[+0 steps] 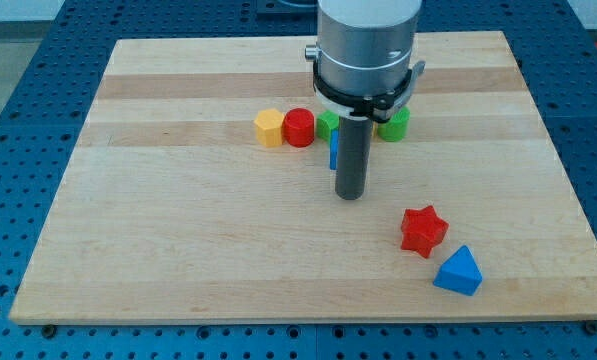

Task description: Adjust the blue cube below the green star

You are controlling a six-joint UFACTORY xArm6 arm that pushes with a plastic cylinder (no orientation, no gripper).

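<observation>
Blue cube (333, 150): only a thin blue sliver showing at the left edge of the dark rod, the rest hidden behind it. Sits just below the left green block, touching or nearly so (cannot tell which).

Then, from largest down:

Blue perforated bench (18, 90), filling the edges of the view around the board.

Wooden board (178, 240), pale with lengthwise stripes, carrying all the blocks.

Silver arm housing (366, 45), coming in from the view's top and ringed at its base by a black collar.

Dark rod (351, 160), upright, standing in front of the row of blocks near the board's middle. Ends plainly, with no fingers, so nothing to call spread, pressed or pinching.

Blue triangular block (459, 271), toward the view's bottom right, just beside the red star.

Red star (423, 230), up and to the left of that triangle, well apart from the row.

Red cylinder (299, 128), in the row, touching the yellow block on its left.

Yellow block (269, 128), six-sided by the look of it, at the row's left end.

Left green block (327, 123), between the red cylinder and the rod, partly covered.

Right green block (394, 124), on the rod's other side, partly under the collar. Shapes of both greens too hidden to make out (so cannot say which is the star).

My tip (350, 197), on the board just below and slightly right of the blue sliver, well apart from the red star.
</observation>
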